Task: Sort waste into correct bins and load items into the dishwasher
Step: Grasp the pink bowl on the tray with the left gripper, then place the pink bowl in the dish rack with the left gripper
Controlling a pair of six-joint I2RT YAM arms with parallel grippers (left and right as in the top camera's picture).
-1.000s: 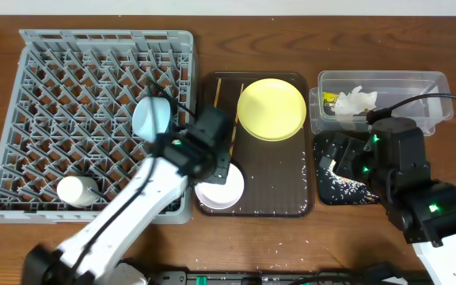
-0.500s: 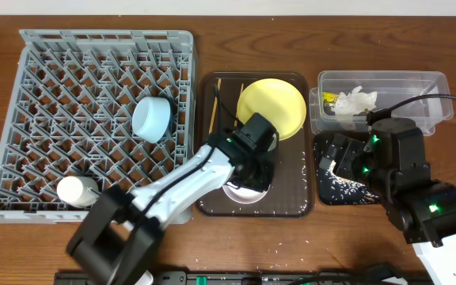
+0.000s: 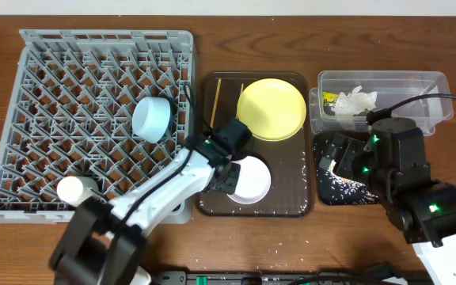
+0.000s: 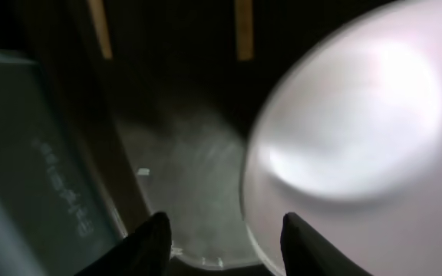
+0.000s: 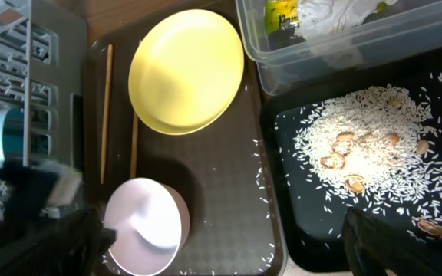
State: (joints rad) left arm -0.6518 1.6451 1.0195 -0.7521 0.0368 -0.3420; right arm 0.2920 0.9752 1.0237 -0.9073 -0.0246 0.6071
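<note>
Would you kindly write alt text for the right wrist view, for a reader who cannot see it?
A yellow plate and a pinkish-white bowl sit on a brown tray, chopsticks beside them; to the right, a black tray holds scattered rice.

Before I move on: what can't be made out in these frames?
Left gripper contact with the pinkish-white bowl: left wrist view blurred.
Black tray: overhead, the right arm hides most.
Snack wrapper: overhead, tissue covers most.
Chopsticks: overhead, left arm and plate hide parts.

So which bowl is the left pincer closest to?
The pinkish-white bowl on the dark brown tray: the left pincer straddles its rim. The light blue bowl sits apart in the grey plastic rack.
</note>
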